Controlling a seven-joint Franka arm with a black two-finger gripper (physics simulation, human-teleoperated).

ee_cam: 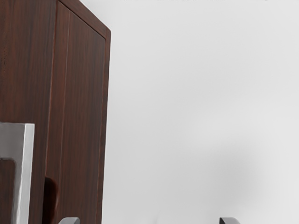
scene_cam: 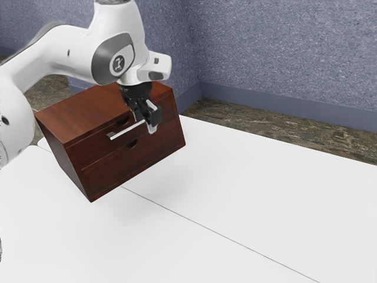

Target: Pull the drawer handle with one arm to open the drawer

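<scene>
While gripper (scene_cam: pixel 150 122) gapes wide, handle (scene_cam: pixel 125 131) lies just beside fingers (ee_cam: pixel 69 220); not between

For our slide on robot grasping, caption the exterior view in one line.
Open gripper poised at the end of the silver drawer handle on a wooden cabinet.

This looks like a bare robot test room, rendered rather than real. A plain white bench (scene_cam: pixel 247 206) fills the near side from three round to nine o'clock, with a white robot arm (scene_cam: pixel 65 53) reaching in from ten o'clock over a lone wooden drawer cabinet (scene_cam: pixel 82 118). Behind, speckled blue walls (scene_cam: pixel 283 41) meet in a corner at twelve o'clock, above a dark baseboard (scene_cam: pixel 277 99) and a mottled stone floor (scene_cam: pixel 277 125).
</scene>
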